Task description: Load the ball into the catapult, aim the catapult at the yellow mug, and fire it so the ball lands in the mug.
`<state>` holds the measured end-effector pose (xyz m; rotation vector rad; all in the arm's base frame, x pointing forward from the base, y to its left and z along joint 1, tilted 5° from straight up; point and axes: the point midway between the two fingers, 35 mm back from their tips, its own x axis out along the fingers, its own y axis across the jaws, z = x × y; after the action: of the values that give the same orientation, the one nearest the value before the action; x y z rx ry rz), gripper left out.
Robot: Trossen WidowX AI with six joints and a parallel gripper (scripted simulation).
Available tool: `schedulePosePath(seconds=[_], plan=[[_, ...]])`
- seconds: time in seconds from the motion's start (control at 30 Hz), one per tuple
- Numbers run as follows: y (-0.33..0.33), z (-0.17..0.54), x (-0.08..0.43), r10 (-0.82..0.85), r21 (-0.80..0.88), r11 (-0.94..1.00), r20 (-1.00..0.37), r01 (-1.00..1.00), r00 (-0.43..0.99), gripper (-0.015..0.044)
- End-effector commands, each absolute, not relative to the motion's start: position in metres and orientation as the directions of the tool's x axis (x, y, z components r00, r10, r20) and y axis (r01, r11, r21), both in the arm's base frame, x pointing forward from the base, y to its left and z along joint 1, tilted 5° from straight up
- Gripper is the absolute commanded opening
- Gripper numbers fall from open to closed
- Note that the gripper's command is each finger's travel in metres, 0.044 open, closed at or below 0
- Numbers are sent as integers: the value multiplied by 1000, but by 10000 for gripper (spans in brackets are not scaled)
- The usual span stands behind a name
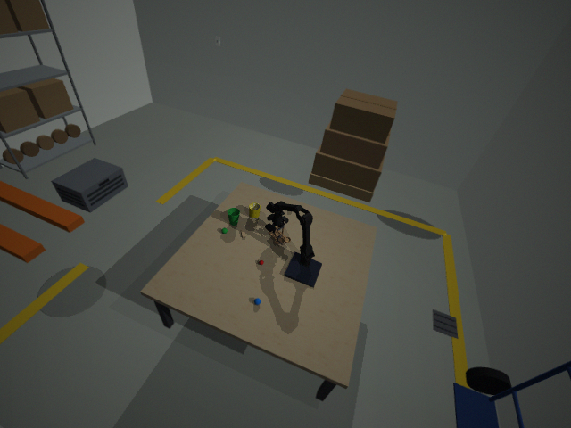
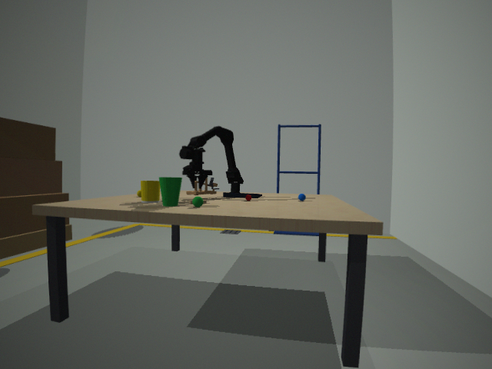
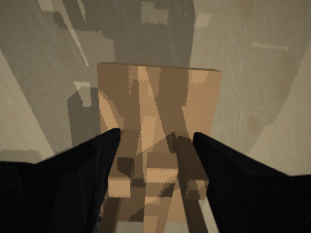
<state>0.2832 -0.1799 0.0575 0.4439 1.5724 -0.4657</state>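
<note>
We see the jaws [image 1: 277, 228] [image 2: 200, 186] closed on the upright frame of the wooden catapult [image 1: 279, 238] [image 2: 202, 192] [image 3: 146, 102], which is held just above the desk [image 1: 294, 313] [image 2: 238, 214] in front of the arm's base [image 1: 294, 275] [image 2: 254, 195]. We find the yellow mug [image 1: 253, 210] [image 2: 150, 191] beside the green cup [image 1: 234, 217] [image 2: 170, 192].
</note>
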Motion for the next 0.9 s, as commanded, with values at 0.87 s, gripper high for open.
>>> schedulePosePath(seconds=[0.87], plan=[[-179, 35, 281, 1, -27, 838, -999, 545, -52, 184]])
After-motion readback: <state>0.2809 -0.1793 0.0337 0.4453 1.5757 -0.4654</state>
